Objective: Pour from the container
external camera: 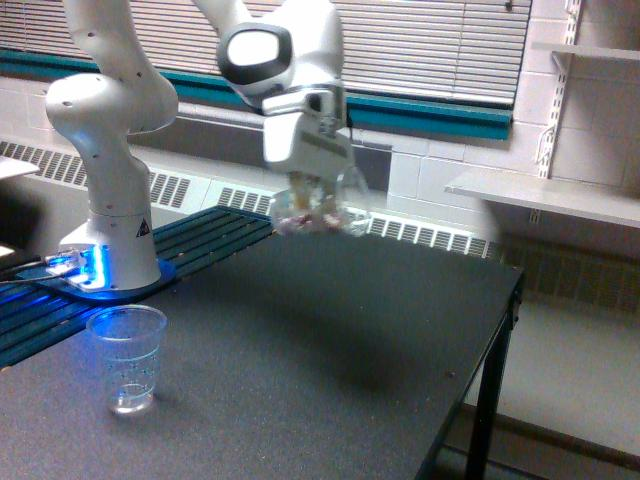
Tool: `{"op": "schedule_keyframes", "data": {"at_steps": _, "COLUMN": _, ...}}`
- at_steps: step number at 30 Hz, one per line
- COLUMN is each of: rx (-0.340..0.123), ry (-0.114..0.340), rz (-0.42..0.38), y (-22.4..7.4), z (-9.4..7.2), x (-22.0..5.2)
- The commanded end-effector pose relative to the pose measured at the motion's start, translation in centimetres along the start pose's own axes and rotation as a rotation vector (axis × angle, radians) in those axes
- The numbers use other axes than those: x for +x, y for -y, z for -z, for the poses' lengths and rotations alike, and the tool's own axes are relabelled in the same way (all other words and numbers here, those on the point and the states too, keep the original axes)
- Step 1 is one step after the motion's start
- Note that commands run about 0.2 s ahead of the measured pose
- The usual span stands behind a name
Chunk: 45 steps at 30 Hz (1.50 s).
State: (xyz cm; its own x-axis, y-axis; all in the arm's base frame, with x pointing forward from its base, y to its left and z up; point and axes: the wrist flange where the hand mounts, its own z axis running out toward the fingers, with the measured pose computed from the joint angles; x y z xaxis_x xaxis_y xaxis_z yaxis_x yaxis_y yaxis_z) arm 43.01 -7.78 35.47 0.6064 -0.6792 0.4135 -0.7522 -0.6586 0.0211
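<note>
Container (318, 207): clear, wide, rounded jar held in the air above the far part of the table, well apart from the receiving cup. Blurred in the exterior view, so you get only its rough outline.
Contents: small brownish-pink pieces (305, 220) lying low in the jar. Count and fill level too blurred to tell.
Gripper (312, 185): nearly level, holding the jar from the side, so judge the jaws clamped on the jar. You cannot see the fingers themselves.
Jar attitude: you cannot tell from the blur whether it is upright or slightly tilted.
Receiving cup (127, 358): taller tapered clear cup with printed lines, upright near the front edge toward the exterior view's left, just in front of the arm's base (105, 260). Looks empty, though its bottom is hard to read.
Table (330, 350): dark and flat, with a bare edge on the exterior view's right.
Risk, early spill: if the jar tips while out over bare table, the pieces land there and may roll off the edge.
Risk, missed mouth: the cup's opening is narrower than the jar, so a fast tilt would scatter pieces past the rim.
Risk, knocked cup: it looks light; a low approach could topple it.
Risk, crowding: the cup stands near the base, so watch your elbow room.
</note>
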Motion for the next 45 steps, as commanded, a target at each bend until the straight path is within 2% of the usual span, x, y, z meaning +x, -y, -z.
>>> {"op": "schedule_keyframes", "data": {"at_steps": 1, "rx": -0.06, "ry": 0.015, "rz": -0.108, "y": -3.4, "z": -0.8, "x": -0.5}}
{"op": "schedule_keyframes", "data": {"at_steps": 10, "rx": -0.131, "ry": 0.047, "rz": -0.17, "y": -7.3, "z": -1.6, "x": -0.8}}
{"op": "schedule_keyframes", "data": {"at_steps": 20, "rx": -0.19, "ry": 0.073, "rz": -0.22, "y": -11.0, "z": -2.3, "x": -0.3}}
{"op": "schedule_keyframes", "data": {"at_steps": 34, "rx": -0.249, "ry": 0.107, "rz": -0.294, "y": -15.4, "z": -3.5, "x": -1.3}}
{"op": "schedule_keyframes", "data": {"at_steps": 45, "rx": -0.288, "ry": 0.125, "rz": -0.368, "y": -18.1, "z": -3.5, "x": -2.4}}
